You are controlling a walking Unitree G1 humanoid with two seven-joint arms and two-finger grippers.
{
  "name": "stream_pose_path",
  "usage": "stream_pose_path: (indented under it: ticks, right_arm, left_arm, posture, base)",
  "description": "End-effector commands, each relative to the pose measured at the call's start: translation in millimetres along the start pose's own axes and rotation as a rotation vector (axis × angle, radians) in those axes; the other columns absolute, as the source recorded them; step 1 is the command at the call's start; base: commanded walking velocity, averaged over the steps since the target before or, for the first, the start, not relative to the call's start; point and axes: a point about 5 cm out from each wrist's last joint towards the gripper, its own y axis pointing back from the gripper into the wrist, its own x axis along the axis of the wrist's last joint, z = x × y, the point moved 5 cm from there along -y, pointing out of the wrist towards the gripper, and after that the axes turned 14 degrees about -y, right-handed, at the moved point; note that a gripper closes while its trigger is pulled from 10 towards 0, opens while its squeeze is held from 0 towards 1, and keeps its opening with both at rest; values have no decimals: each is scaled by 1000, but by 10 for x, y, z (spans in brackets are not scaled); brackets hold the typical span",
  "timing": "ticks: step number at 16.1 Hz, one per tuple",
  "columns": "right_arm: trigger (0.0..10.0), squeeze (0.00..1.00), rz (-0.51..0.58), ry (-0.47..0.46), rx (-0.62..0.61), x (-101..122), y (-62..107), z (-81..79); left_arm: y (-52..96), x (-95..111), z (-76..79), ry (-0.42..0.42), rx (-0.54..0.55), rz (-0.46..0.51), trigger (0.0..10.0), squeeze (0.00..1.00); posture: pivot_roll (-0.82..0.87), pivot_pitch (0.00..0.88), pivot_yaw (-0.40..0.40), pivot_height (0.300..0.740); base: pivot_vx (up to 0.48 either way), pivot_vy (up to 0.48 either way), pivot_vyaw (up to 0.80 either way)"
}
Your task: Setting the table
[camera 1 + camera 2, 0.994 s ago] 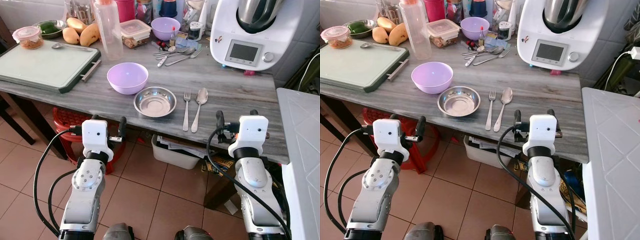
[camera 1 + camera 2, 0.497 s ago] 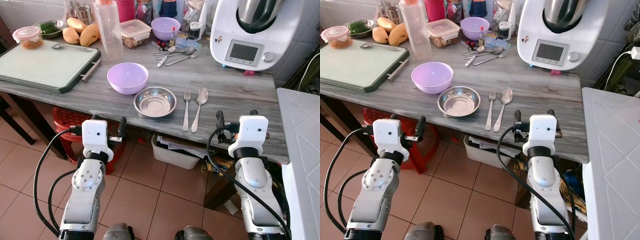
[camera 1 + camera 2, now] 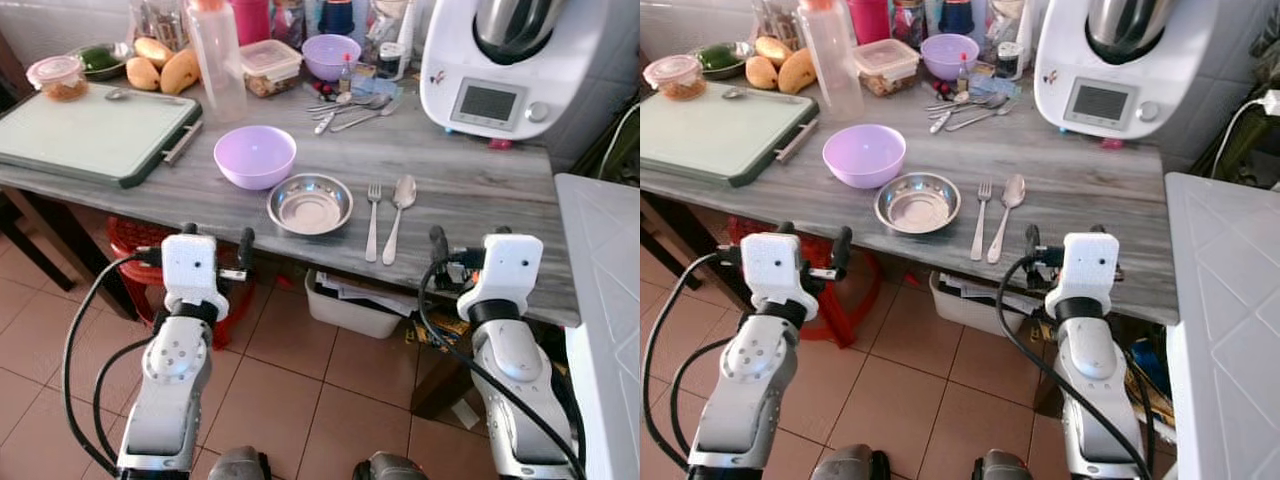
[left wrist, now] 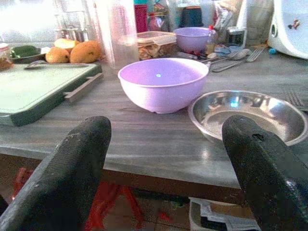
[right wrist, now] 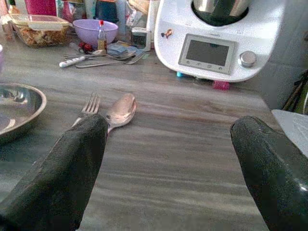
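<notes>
Slightly shifted since the earlier frames is the right gripper point(image 3: 467, 238), whose white housing is now tilted a little and seen lower against the grey wood-grain table point(image 3: 480, 190); the tableware is unmoved.

From the head views, the round steel dish point(image 3: 310, 202) is seen near the front edge, with the lilac plastic bowl point(image 3: 255, 155) just behind it and the fork point(image 3: 373, 220) and spoon point(image 3: 396, 213) laid side by side to its right. The white kitchen machine point(image 3: 500, 60) is cut off at the top.

From the left wrist view, the left gripper point(image 4: 166, 163) is held wide apart before the table edge, nothing between its matte black fingers point(image 4: 72, 168); the far clutter is blurred.

From the right wrist view, the right gripper's fingers point(image 5: 67, 163) are likewise spread and empty, facing the fork and spoon.
</notes>
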Motion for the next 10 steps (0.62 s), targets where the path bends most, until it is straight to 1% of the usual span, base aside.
stream_pose_path:
  ticks: [1,3,4,5,7,8,10]
  right_arm:
    - [10000,0,-10,-13,-3,-22,-9,6]
    - [10000,0,-21,0,-11,-29,-14,3]
    - [10000,0,-14,-32,1,8,-15,-18]
    - [10000,0,-7,-28,6,24,-17,-23]
    - [10000,0,-4,-76,23,45,-23,-43]
    - [10000,0,-16,-75,21,29,-24,-42]
    - [10000,0,-32,-84,14,2,-34,-34]
  left_arm:
    - [-3,-6,16,-11,-3,-4,10000,0]
    - [-24,25,20,-17,-3,-5,10000,0]
    - [-43,42,41,-5,-15,-4,10000,0]
    - [-46,44,44,-5,-16,-3,10000,0]
    - [-54,44,53,1,-15,-4,10000,0]
    - [-56,45,54,1,-14,-4,10000,0]
    - [-61,44,55,-2,-12,-7,10000,0]
  posture:
    - [-3,40,33,740]
    - [-5,43,34,740]
    - [-7,44,33,740]
    - [-8,44,32,740]
    - [-8,43,28,740]
    - [-8,43,28,740]
    - [-7,40,27,740]
  base:
    - [0,0,0]
    - [0,0,0]
    - [0,0,0]
    - [0,0,0]
    - [0,0,0]
    - [0,0,0]
    - [0,0,-800]
